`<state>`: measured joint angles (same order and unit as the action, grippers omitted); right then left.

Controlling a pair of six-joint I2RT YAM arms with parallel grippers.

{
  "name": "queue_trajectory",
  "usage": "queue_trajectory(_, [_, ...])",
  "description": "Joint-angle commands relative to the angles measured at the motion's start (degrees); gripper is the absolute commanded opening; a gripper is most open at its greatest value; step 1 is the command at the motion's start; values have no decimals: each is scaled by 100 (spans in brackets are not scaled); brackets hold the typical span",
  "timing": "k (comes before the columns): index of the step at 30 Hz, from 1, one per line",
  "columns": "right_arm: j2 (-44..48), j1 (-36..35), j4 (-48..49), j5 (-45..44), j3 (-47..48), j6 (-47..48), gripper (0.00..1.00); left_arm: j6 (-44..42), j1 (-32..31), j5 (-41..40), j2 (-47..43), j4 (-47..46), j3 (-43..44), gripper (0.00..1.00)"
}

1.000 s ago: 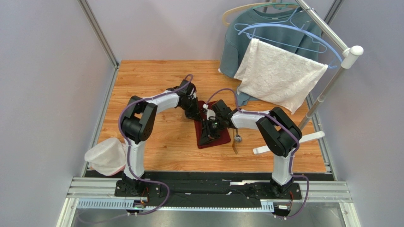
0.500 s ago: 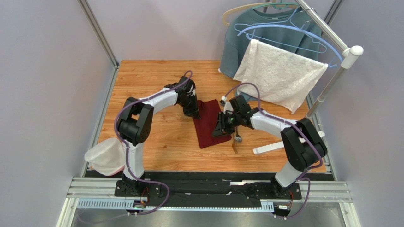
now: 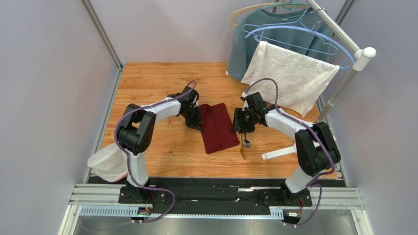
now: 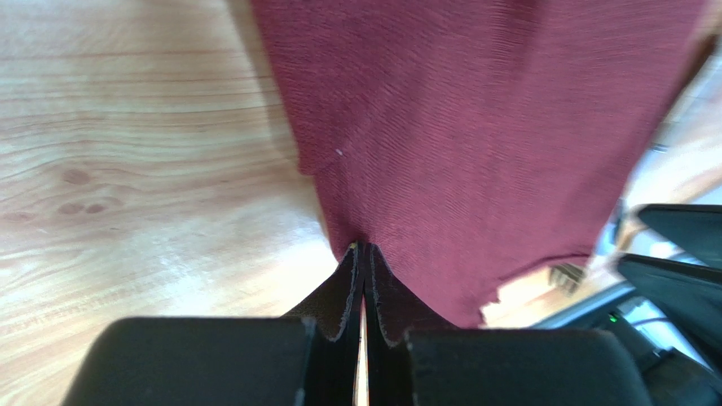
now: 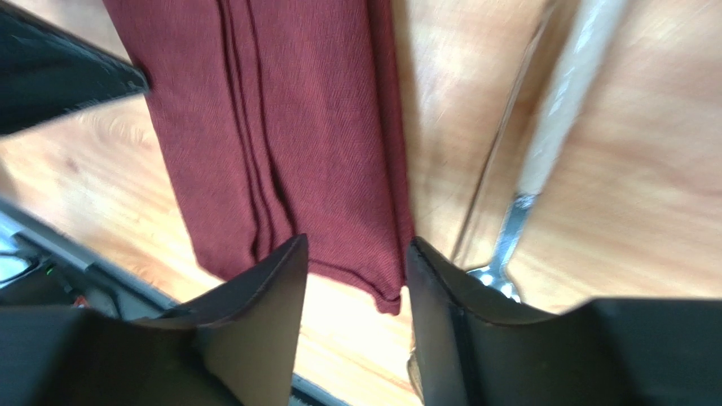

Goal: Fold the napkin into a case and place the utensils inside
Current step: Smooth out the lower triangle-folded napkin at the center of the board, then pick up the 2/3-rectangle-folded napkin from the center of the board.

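The maroon napkin lies flat on the wooden table, folded into a narrow oblong case with layered folds. My left gripper is shut, its tips touching the napkin's left edge; nothing shows between the pads. My right gripper hovers open at the napkin's right edge, and the cloth's end shows between its fingers. The utensils lie just right of the napkin: a silver spoon and a golden-brown piece. A pale handle with a silver neck shows in the right wrist view.
A white towel and a grey-blue sweatshirt hang from a rack at the back right. A white bar lies right of the utensils. A white mesh bag sits at the table's left edge.
My right gripper has pulled back to the right off the napkin and opened. The left gripper is still at the cloth's left edge. The folded napkin now lies uncovered.
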<state>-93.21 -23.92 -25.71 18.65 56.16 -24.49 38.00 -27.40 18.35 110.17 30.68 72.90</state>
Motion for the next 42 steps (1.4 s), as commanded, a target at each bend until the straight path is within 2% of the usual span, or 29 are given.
queue_trajectory(1, [-171, 2, -83, -468, 501, 278, 54, -126, -116, -304, -258, -9, 31, 5])
queue_trajectory(4, [-443, 2, 5, -424, 641, 287, 55, -91, -292, -481, -575, 96, 136, 7])
queue_trajectory(8, [-690, -16, 162, -363, 607, 278, 57, 137, -494, -481, -707, 97, 460, 16])
queue_trajectory(13, [-567, -7, 286, -380, 343, 287, 60, 331, -539, -43, -102, 0, 1076, 18])
queue_trajectory(16, [-444, -7, 417, -345, 133, 287, 61, 489, -539, 124, 320, -184, 1654, 27])
queue_trajectory(19, [-347, -7, 663, -213, -123, 191, 61, 770, -565, -58, 742, 68, 2095, 31])
queue_trajectory(23, [-364, -7, 875, 85, -211, 102, 59, 1174, -574, -262, 1024, 386, 2465, 30])
queue_trajectory(28, [-531, -112, 1278, 542, -307, -73, 51, 1052, -618, -735, 708, 387, 1940, 27])
queue_trajectory(31, [-540, -288, 1638, 814, -456, -406, 47, 658, -670, -1068, 234, 360, 1545, 29])
queue_trajectory(36, [-453, -578, 2263, 1420, -668, -1336, 39, -134, -828, -1737, -1031, 246, 727, 33])
queue_trajectory(37, [-435, -692, 2507, 1491, -711, -1470, 38, -196, -889, -1825, -1250, 72, 325, 35])
queue_trajectory(39, [-391, -806, 2701, 1606, -764, -1724, 38, -363, -969, -1826, -1883, -166, -90, 38])
queue_trajectory(42, [-137, -711, 2319, 1423, -738, -1560, 47, -556, -1241, -2185, -2517, -527, -759, 47])
